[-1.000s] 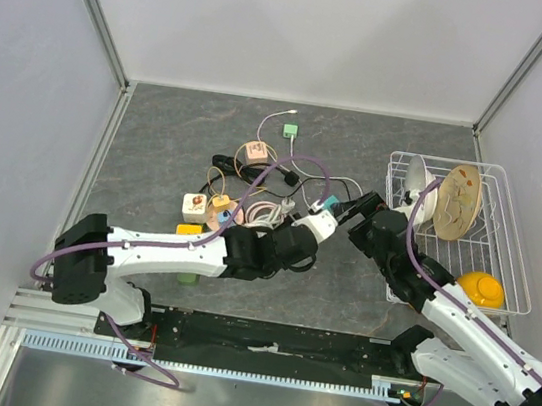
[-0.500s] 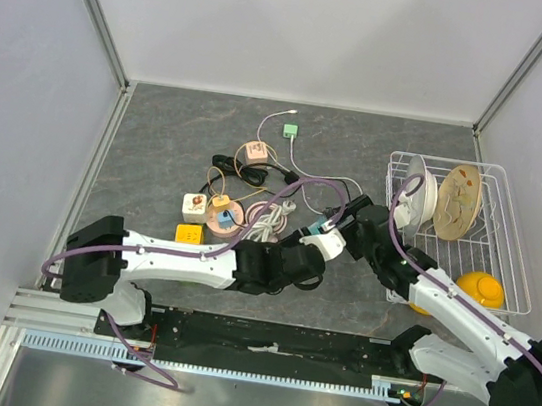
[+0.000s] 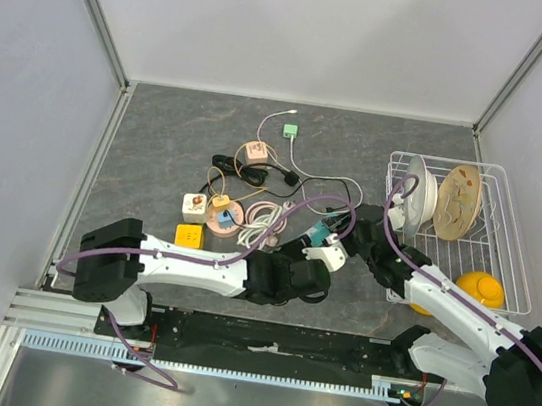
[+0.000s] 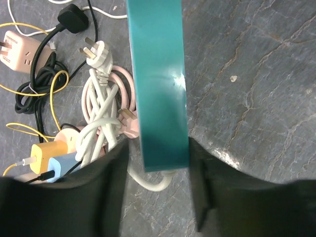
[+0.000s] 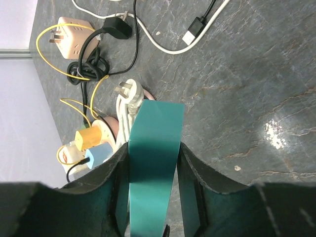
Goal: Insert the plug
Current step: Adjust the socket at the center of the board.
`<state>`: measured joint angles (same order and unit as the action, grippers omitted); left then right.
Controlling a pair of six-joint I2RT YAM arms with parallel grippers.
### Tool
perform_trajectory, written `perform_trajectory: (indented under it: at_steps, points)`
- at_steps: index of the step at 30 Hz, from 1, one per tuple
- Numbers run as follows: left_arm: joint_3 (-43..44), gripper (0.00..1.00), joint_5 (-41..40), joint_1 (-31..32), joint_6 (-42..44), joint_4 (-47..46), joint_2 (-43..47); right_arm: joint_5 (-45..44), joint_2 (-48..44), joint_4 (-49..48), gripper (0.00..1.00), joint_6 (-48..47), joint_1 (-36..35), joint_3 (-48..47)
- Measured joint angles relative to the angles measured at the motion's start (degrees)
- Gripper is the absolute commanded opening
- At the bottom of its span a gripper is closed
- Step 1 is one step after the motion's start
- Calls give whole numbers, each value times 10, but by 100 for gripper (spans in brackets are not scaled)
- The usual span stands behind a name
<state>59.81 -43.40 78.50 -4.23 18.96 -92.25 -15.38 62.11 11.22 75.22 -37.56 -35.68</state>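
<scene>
desk: grey stone-patterned surface (image 3: 156, 157) under both hands and all the loose things.
wire basket: white (image 3: 448, 161), on the desk beyond the right hand, on its outer side. A patterned plate (image 3: 461, 200) stands upright in it and a yellow bowl (image 3: 481, 287) lies at its near end.
left hand: (image 4: 158, 148) both fingers are at the long sides of the teal block near its lower end, opening around it.
right hand: (image 5: 153, 150) comes at the left hand from the opposite side. Its two fingers lie flat against the sides of the same block, gripping it.
teal block: (image 3: 319, 233) (image 4: 158, 74) (image 5: 155, 138) the long flat piece is held by the right hand where the two hands meet. It reaches forward out of each hand. Whether it is clear of the desk I cannot tell.
white cable coil: (image 4: 98, 118) bundled on the desk just beside the left hand, to the left of the block in both wrist views.
white plug: (image 4: 97, 50) (image 5: 129, 91) lies at the far end of that coil, ahead of both hands and apart from the block. Its pins are bare and point away from the hands.
pink adapter: (image 4: 15, 47) (image 5: 74, 30) farther ahead and to the left, with a black cable (image 4: 34, 79) looped near it.
yellow adapter: (image 4: 47, 152) close to the left hand's left finger, touching a pale blue adapter (image 4: 61, 165).
</scene>
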Motion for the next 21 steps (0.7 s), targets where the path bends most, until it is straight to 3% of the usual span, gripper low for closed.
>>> perform_trajectory:
  at_steps: [1, 3, 6, 11, 18, 19, 20, 21]
  points:
    - [0, 75, 2, 0, -2, 3, 0, 2, 0, -4, 0, 0, 2, 2]
    - [0, 87, 8, 0, -11, 12, 4, 3, 2, -13, 0, -5, 4, 9]
    - [-2, 94, 34, 0, -43, 26, 26, 11, 19, -38, 0, -22, 12, 25]
    - [-21, 94, 95, 0, -101, 39, 91, 51, 73, -146, 0, -63, 21, 74]
    - [-61, 87, 179, -44, -177, 49, 143, 144, 166, -417, 0, -71, 30, 167]
    - [-68, 86, 193, -63, -188, 49, 143, 157, 181, -446, 3, -77, 30, 170]
    - [-73, 85, 202, -75, -194, 50, 143, 163, 188, -461, 15, -81, 30, 170]
    - [-77, 84, 212, -90, -200, 50, 143, 171, 195, -475, 20, -87, 30, 170]
